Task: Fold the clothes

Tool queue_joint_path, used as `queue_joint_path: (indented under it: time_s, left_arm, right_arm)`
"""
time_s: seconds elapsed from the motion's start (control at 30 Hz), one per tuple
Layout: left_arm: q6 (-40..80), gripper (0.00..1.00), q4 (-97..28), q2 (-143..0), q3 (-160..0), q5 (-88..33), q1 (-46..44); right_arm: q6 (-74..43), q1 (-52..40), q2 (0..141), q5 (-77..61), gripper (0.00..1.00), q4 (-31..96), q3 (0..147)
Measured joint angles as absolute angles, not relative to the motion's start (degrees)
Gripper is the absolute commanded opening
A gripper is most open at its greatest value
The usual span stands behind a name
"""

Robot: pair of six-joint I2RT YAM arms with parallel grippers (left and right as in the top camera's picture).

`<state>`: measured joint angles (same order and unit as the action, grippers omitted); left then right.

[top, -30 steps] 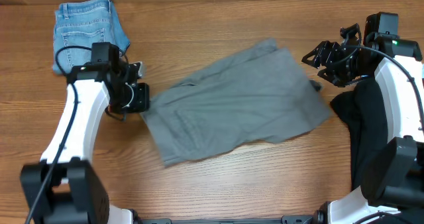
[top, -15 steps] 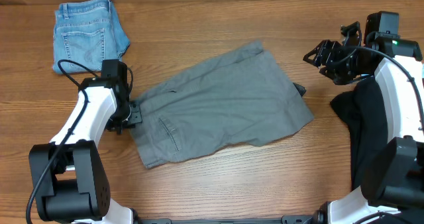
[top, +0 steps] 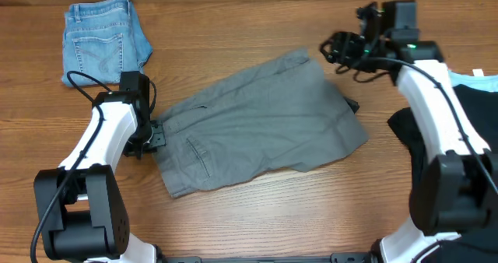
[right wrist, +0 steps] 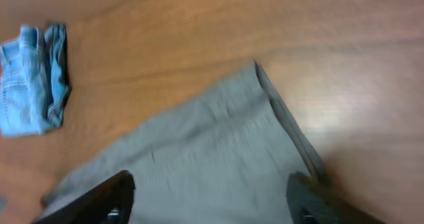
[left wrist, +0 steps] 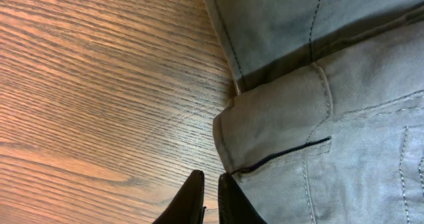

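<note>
Grey shorts [top: 257, 127] lie spread flat mid-table, waistband to the left; they also show in the left wrist view [left wrist: 331, 105] and the right wrist view [right wrist: 212, 164]. My left gripper [top: 152, 135] sits at the waistband's left edge. Its fingers [left wrist: 207, 196] are shut together with no cloth between them, and the right finger touches the folded waistband corner. My right gripper [top: 336, 49] is wide open [right wrist: 212, 197] and empty, hovering above the shorts' far right corner. Folded blue denim shorts [top: 105, 37] lie at the far left, also in the right wrist view [right wrist: 33, 78].
A black garment [top: 416, 150] is heaped at the right edge under my right arm, with a light-blue garment [top: 476, 78] beside it. A small dark bit [top: 352, 105] pokes out at the grey shorts' right side. Bare wood [left wrist: 99, 85] lies left of the waistband.
The left gripper dragged the grey shorts left and toward the front, then stayed still. In the last half second the right arm swung left to above the shorts' far right corner.
</note>
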<state>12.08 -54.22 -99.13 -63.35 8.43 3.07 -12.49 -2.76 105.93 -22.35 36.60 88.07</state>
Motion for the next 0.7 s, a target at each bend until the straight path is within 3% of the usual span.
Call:
queue_joint_path:
  time_s: [0.1,0.4,0.63,0.7]
  left_arm:
    - [12.0,0.24,-54.2,-99.1,-63.4,8.1,3.1]
    - [11.9,0.27,-54.0,-99.1,-63.4,5.5,3.1]
    - [11.9,0.30,-53.7,-99.1,-63.4,4.2,3.1]
    - [11.9,0.31,-53.8,-99.1,-63.4,4.0,3.1]
  right_arm:
    - [-13.6,-3.2,109.2,-21.3,0.84,32.5,88.1]
    - [-10.8,-2.6,119.0,-20.3,0.85,25.6,88.1]
    - [-9.3,-2.6,123.3,-21.6,0.66,26.2,88.1]
    - [-9.1,-2.6,123.4,-22.3,0.57,26.6,88.1]
